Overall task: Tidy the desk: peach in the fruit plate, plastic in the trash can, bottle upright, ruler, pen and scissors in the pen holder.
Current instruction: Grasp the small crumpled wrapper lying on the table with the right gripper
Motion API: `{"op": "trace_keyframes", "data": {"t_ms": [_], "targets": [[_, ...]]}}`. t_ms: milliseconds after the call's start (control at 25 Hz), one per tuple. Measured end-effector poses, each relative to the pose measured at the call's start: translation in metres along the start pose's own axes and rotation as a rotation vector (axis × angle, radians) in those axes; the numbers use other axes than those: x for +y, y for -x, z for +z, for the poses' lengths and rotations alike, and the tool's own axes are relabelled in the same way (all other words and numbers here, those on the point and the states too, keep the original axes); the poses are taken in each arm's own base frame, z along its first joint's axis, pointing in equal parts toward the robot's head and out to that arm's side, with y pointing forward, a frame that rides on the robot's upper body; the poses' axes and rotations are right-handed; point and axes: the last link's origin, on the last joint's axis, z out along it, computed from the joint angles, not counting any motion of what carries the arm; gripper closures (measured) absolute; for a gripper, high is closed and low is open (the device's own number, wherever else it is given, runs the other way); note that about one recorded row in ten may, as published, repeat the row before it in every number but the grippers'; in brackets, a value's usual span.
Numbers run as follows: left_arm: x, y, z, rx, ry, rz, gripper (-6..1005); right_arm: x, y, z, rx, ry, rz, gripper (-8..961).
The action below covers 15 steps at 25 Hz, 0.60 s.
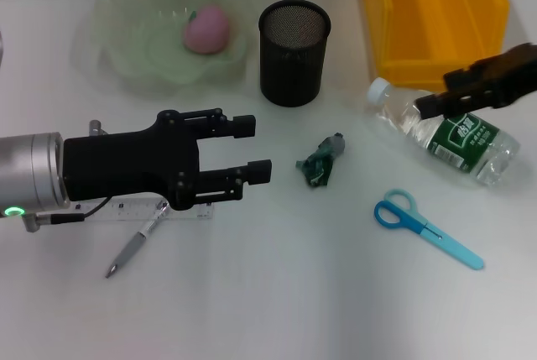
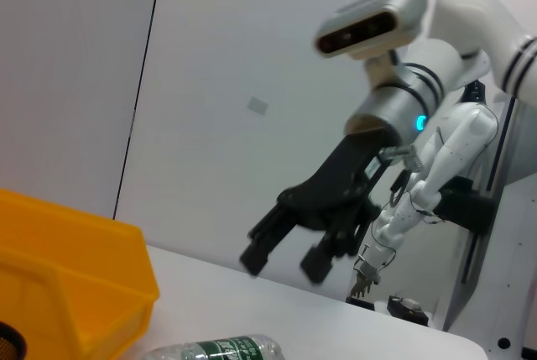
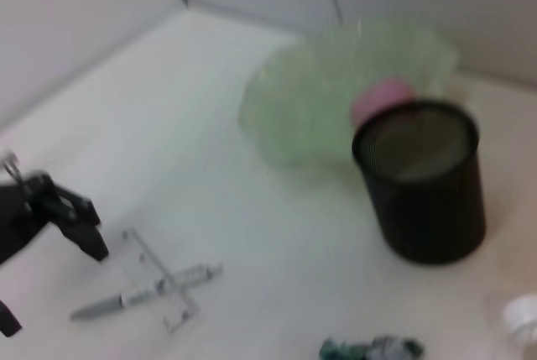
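A pink peach [image 1: 206,28] lies in the green fruit plate [image 1: 126,58]. Beside the plate stands the black mesh pen holder [image 1: 294,51], with the yellow trash can [image 1: 436,16] at the back right. The crumpled green plastic [image 1: 321,160] lies mid-table. The bottle [image 1: 445,129] lies on its side, and my right gripper [image 1: 443,91] hovers open just above it. Blue scissors [image 1: 424,227] lie in front of the bottle. My left gripper [image 1: 256,148] is open and empty, left of the plastic and above the clear ruler [image 1: 159,209] and the pen [image 1: 134,247].
The right wrist view shows the plate [image 3: 285,117], pen holder [image 3: 424,184], ruler [image 3: 159,280] and pen [image 3: 143,297]. The left wrist view shows the right gripper [image 2: 284,261] above the bottle [image 2: 218,349], near the yellow bin [image 2: 67,276].
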Motion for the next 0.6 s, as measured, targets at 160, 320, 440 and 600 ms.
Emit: {"op": "trace_keyframes", "data": {"t_ms": [160,320,440,600], "targets": [[0.001,0.002,-0.002,0.001,-0.004,-0.005,332,0.001,0.017,0.019,0.085,0.022,0.032,132],[0.001,0.003,-0.002,-0.001,-0.005,-0.008,332,-0.005,0.034,0.043,0.146,-0.011,0.087,133],[0.002,0.004,-0.003,-0.005,-0.005,-0.009,332,-0.010,0.042,0.065,0.213,-0.083,0.108,133],[0.003,0.004,-0.003,-0.003,-0.002,-0.010,332,-0.009,0.048,0.076,0.225,-0.130,0.135,133]]}}
